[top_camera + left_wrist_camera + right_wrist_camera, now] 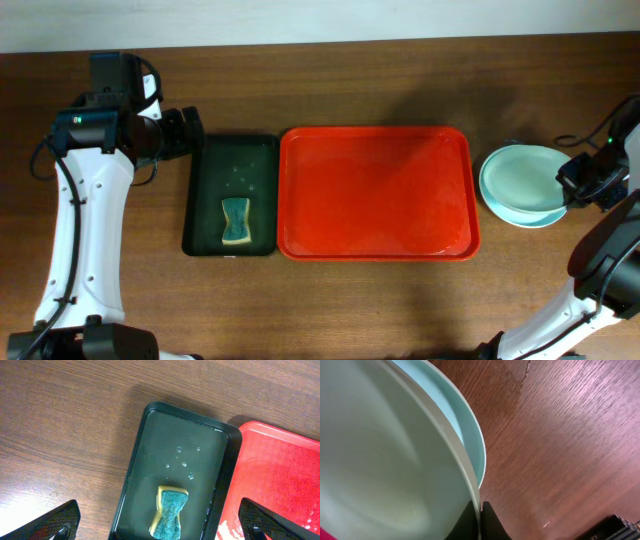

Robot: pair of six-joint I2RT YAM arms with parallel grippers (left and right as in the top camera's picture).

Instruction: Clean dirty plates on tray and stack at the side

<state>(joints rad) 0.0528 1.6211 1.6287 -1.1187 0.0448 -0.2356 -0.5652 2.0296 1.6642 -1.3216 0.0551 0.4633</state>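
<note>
The red tray (pixel 376 190) lies in the middle of the table with no plates on it; its corner shows in the left wrist view (pixel 280 475). To its right is a stack of plates (pixel 520 182). My right gripper (pixel 572 192) is shut on the rim of the top pale plate (pixel 385 460), which sits over a blue-green plate (pixel 470 435). My left gripper (pixel 159 527) is open and empty, hovering above the dark green tray (pixel 150 460) and its sponge (pixel 171 511).
The dark green tray (pixel 232 195) lies left of the red tray and holds a yellow-green sponge (pixel 236 221) and a few water drops. Bare wooden table surrounds both trays and the plate stack.
</note>
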